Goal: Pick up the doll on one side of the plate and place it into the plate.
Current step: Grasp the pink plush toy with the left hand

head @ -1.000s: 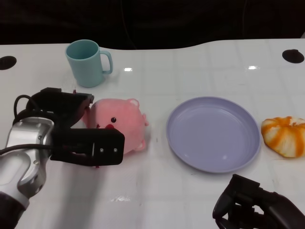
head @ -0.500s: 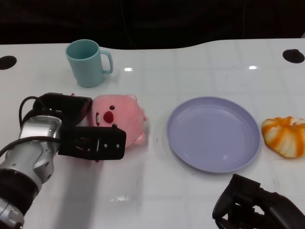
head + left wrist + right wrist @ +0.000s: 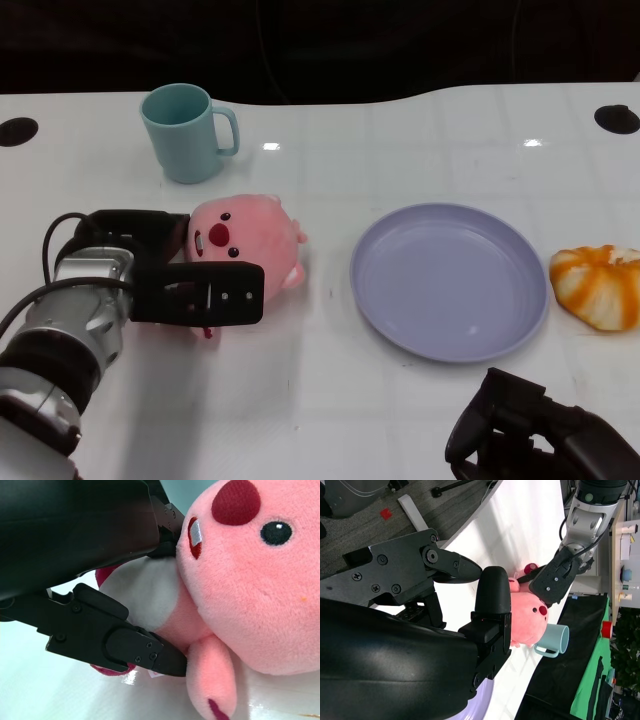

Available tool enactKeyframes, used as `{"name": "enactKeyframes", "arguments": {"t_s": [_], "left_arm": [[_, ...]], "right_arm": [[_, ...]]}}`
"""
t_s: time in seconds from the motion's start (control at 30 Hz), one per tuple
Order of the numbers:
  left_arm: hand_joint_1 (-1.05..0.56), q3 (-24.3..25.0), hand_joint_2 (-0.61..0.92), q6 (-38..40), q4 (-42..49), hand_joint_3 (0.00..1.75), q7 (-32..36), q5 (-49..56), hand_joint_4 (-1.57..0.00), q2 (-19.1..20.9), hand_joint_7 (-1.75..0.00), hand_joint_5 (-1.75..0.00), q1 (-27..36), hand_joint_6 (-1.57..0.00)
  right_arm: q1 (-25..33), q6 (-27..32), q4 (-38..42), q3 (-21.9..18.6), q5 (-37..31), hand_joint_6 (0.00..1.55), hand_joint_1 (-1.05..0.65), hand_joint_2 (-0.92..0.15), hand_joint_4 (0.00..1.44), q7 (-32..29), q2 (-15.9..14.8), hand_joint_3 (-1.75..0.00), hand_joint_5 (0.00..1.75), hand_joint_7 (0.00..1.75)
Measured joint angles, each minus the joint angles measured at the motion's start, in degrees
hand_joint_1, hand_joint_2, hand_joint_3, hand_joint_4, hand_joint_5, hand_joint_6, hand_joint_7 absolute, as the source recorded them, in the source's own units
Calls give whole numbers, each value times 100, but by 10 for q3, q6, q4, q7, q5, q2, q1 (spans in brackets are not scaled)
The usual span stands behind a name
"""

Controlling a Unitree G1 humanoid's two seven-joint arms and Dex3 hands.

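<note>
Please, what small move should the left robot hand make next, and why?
Probably close the fingers on the doll. The left robot hand has its open fingers around the pink doll, which sits on the table beside the empty plate.

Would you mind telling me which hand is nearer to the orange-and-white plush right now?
The right hand. It sits at the near table edge, just short of the orange-and-white plush, while the left hand has its open fingers around the pink doll beyond the plate.
</note>
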Motion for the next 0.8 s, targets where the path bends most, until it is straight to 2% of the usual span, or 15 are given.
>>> {"name": "enactKeyframes", "arguments": {"t_s": [0.07,0.1,0.17,0.23,0.27,0.3,0.37,0.4,0.43,0.57,0.8], "left_arm": [[-24,6,92,-16,16,15,23,-10,-68,-2,-6,-80,0,-78],[-23,7,92,-22,22,17,33,-15,-68,-2,-7,-89,-1,-85],[-32,9,91,-35,34,6,52,-21,-74,-4,-11,-110,-1,-112],[-33,10,90,-47,41,2,66,-27,-76,-4,-12,-118,-1,-122],[-29,10,91,-52,43,6,72,-28,-75,-4,-24,-135,-1,-124],[-25,8,91,-57,45,10,79,-28,-73,-3,-64,-151,-1,-109],[-27,3,92,-70,49,29,100,-26,-74,-1,-129,-169,0,-75],[-28,1,92,-77,50,35,110,-25,-77,0,-151,-172,1,-65],[-28,-1,92,-83,51,38,119,-25,-79,1,-165,-173,3,-60],[-25,-1,92,-109,51,34,149,-30,-79,6,-174,-175,12,-56],[-20,18,86,-138,48,30,196,-50,-83,8,-175,-175,28,-65]], "right_arm": [[1,1,-2,0,0,43,-20,-85,66,0,0,-67,175,169],[1,1,-3,0,0,43,-20,-85,66,0,0,-67,175,169],[1,1,-4,0,0,43,-21,-85,65,0,0,-67,175,169],[1,2,-5,0,0,43,-21,-85,65,0,0,-66,175,169],[1,2,-6,0,0,43,-21,-85,65,0,0,-66,175,169],[1,4,-7,0,0,43,-21,-85,65,0,0,-66,175,169],[0,7,-7,0,0,43,-21,-85,65,0,0,-66,175,169],[0,9,-7,1,0,43,-20,-85,65,0,0,-66,175,169],[0,9,-7,2,0,43,-21,-85,65,0,0,-66,175,169],[-1,10,-7,4,0,43,-21,-85,66,-1,2,-66,175,169],[-2,10,-3,4,4,43,-22,-86,66,-2,10,-67,175,169]]}}
